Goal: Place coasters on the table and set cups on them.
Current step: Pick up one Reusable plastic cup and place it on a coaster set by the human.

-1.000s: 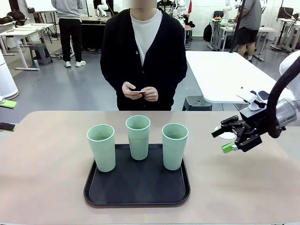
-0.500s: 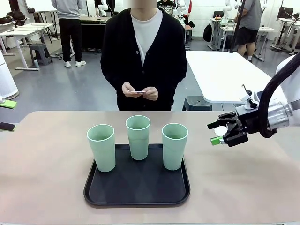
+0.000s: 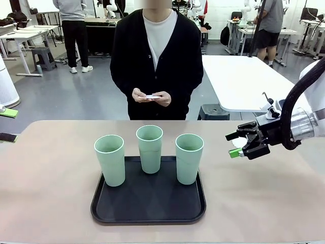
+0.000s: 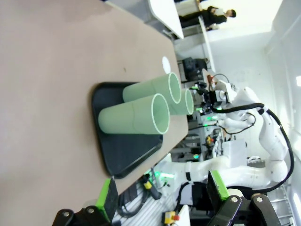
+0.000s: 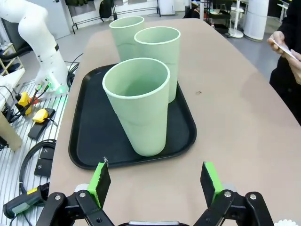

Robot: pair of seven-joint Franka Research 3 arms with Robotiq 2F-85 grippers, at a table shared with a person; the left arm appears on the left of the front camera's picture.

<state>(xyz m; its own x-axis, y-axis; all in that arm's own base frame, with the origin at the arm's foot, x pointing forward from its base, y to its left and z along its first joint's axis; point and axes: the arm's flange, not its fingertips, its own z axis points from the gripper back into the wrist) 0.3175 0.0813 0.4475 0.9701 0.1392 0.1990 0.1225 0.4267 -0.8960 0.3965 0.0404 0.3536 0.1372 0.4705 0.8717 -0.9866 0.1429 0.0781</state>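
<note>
Three mint-green cups [image 3: 109, 160] [image 3: 150, 148] [image 3: 189, 158] stand upright on a black tray [image 3: 147, 203] in the middle of the beige table [image 3: 45, 193]. My right gripper [image 3: 237, 145] hovers open to the right of the tray, level with the cups. Its green pads [image 5: 99, 181] point at the nearest cup [image 5: 138, 103] with nothing between them. One white coaster [image 4: 165, 62] lies on the table near the right gripper; its scalloped edge [image 5: 288, 222] peeks in at the corner. My left gripper [image 4: 162, 195] is open and empty, far from the tray.
A person in a black cardigan stands at the far edge, holding white coasters [image 3: 152, 96] in both hands [image 5: 287, 47]. A white-topped table [image 3: 238, 81] stands behind on the right. Bare tabletop lies left, right and in front of the tray.
My right gripper has moved left, away from the coaster on the table, then held nearly still. The cups and tray have not moved.
</note>
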